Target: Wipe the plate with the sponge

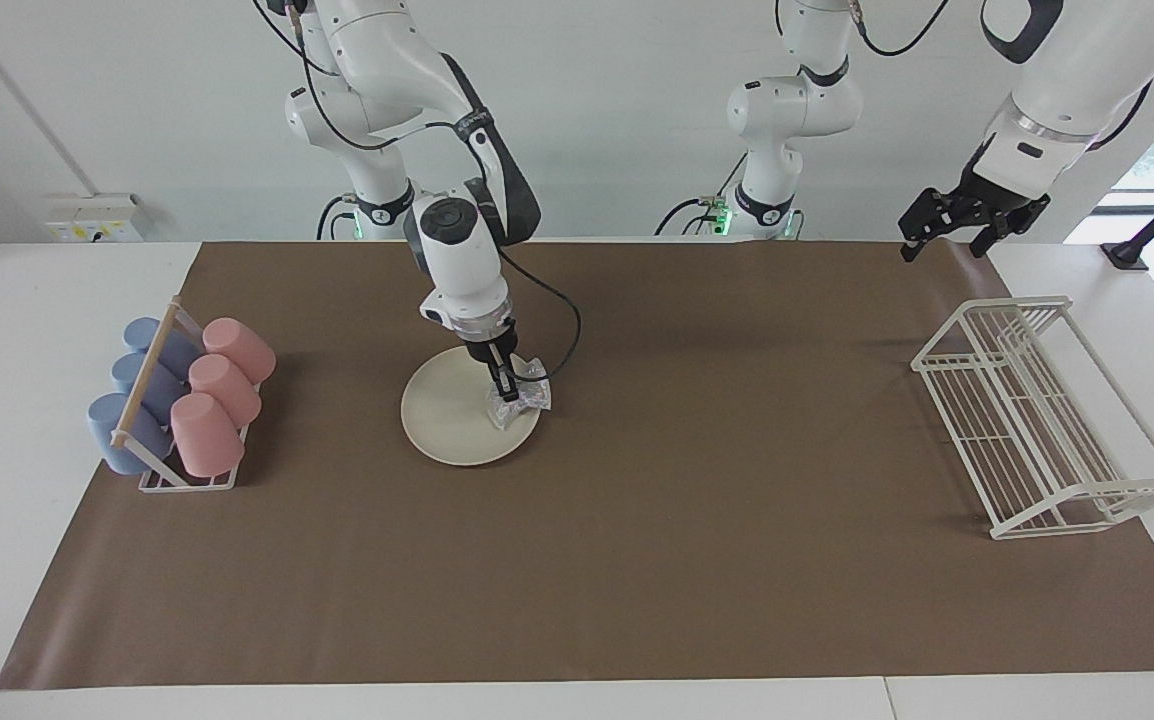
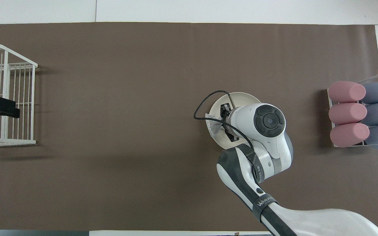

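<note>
Bare mat (image 1: 717, 450) between plate (image 1: 447, 420) and wire rack (image 1: 1037, 420) – cup rack (image 1: 182, 400) flanks.

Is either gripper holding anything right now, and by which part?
The right gripper is shut on the sponge, pinching its bunched middle, over the plate's edge. The left gripper is open, holding nothing.

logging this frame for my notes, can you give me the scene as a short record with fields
plate: plate flat on the brown mat, about mid-table
sponge: sponge on the plate's edge toward the left arm's end, part hanging past the rim
right hand: right hand shut on the sponge, pointing down at the plate
left hand: left hand open, holding nothing, raised at the left arm's end, still drawing back
wire rack: wire rack at the left arm's end
cup rack: cup rack with pink and blue cups at the right arm's end
</note>
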